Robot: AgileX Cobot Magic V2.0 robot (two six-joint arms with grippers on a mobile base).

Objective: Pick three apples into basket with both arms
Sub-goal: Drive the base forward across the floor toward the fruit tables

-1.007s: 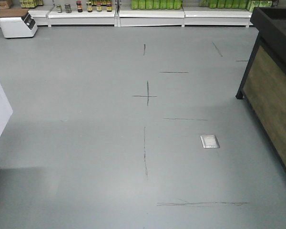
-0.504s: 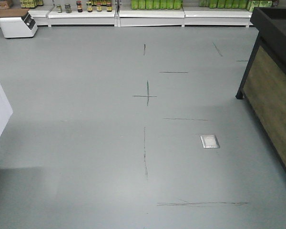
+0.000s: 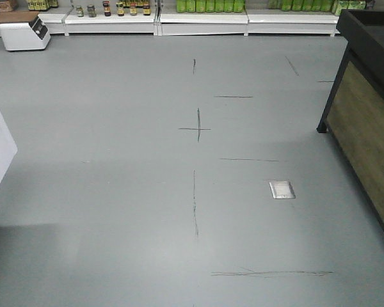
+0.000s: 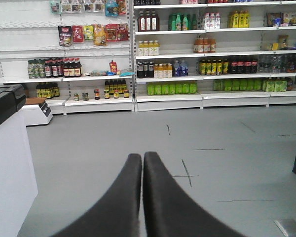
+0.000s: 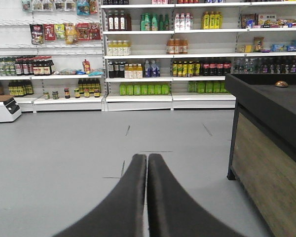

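The black-fingered left tool (image 4: 142, 158) and right tool (image 5: 147, 159) are both pressed closed, gripping nothing, above the grey scuffed floor (image 3: 115, 192). To the right stands a black-topped, wood-panelled counter (image 5: 266, 143). A small reddish round thing (image 5: 281, 84) on it is too small to identify.

Front cam: we sit high, tilted down at grey floor (image 3: 115, 192), with only bottom shelf row (image 3: 201, 16) at top edge, far off.

Left wrist cam: we look low and level along left gripper (image 4: 142, 156). Pressed-together fingers fill bottom of frame, full shelf wall well ahead.

Right wrist cam: same pose over right gripper (image 5: 147, 157), but we're set further right, dark counter (image 5: 271, 133) close on that side.

Shared across all three: green bottle row (image 3: 208, 6), white machine (image 3: 24, 32), cross mark (image 3: 198, 128), counter.
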